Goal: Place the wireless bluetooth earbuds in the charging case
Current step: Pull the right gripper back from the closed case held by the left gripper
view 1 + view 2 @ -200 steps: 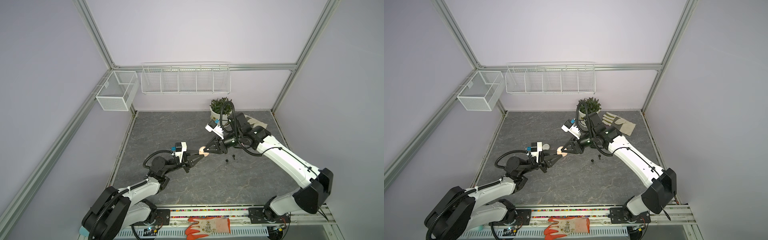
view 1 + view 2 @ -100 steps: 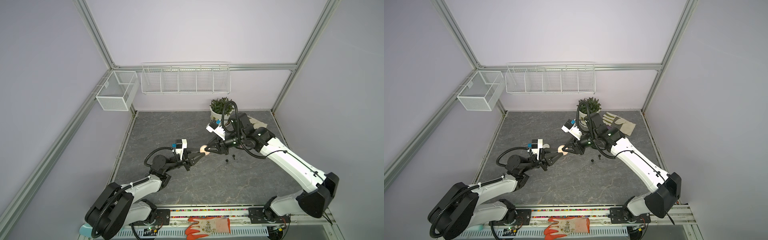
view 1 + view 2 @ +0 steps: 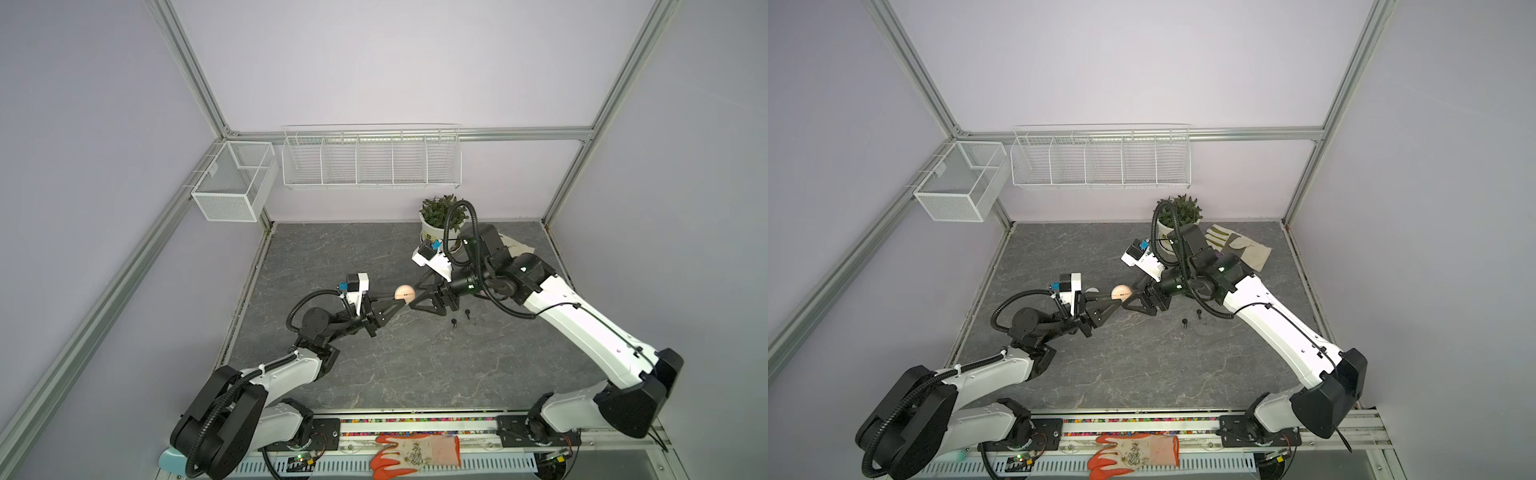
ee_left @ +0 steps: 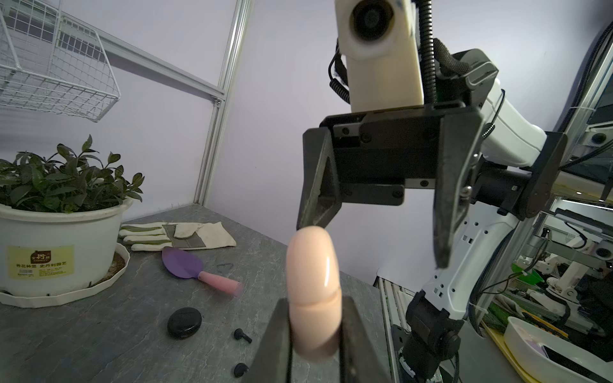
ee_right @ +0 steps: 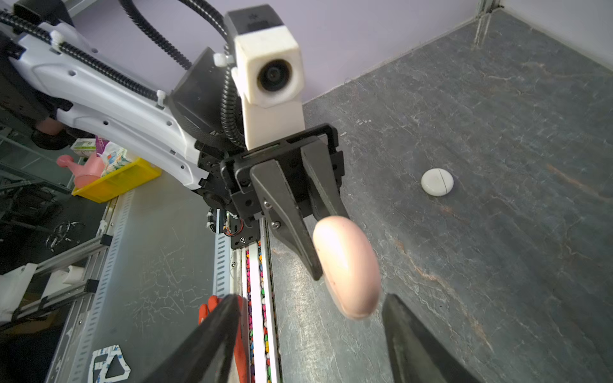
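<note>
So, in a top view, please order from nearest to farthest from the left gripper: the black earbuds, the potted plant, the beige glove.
From the left gripper:
1. black earbuds, on the table, right of it.
2. potted plant, at the back.
3. beige glove, back right.

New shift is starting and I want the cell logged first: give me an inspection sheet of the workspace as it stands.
Surface: grey stone-look table, lying flat.
Job's things: peach case closed, held on edge in the air; black case and white case closed on the table; two black earbuds loose on the table; whitish earbuds not seen.
Clutter: potted plant, work glove, purple trowel; orange glove on the front rail.
Grippers: left gripper shut on the peach case; right gripper open, jaws either side of it.
Cables: corrugated hose along the left arm, no snag seen.
Surroundings: wire baskets on the back and left walls, nothing seen in them.
</note>
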Controlling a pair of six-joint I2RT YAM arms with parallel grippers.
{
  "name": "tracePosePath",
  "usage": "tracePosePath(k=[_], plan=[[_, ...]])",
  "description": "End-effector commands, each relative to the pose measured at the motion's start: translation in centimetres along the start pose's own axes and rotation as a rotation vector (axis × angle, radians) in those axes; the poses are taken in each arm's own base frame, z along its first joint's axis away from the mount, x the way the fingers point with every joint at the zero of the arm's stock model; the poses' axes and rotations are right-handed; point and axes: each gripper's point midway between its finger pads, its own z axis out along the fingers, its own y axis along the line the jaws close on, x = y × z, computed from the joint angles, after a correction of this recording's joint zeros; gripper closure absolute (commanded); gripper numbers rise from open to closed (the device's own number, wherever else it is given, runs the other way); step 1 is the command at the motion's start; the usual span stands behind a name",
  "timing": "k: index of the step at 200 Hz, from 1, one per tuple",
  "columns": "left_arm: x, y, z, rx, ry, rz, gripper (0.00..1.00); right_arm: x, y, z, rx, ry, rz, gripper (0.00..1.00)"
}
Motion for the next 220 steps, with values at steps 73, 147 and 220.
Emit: tracePosePath(k=[73,147,220], plan=[[-0.8,-1.0,0.4,0.073,-0.003,0.030,1.00,-2.3,-0.5,-0.4,-0.109,-0.002,0.067,0.33],[-0.9,-1.1,0.3,0.068,-0.012,0.041,1.00,-1.3,-0.9,1.3,-0.195,0.047,0.103,0.51],[-1.3,-1.0,0.2,0.059,-0.018,0.039,1.00,-0.9,-0.6,1.5,-0.231,0.063,0.108,0.72]])
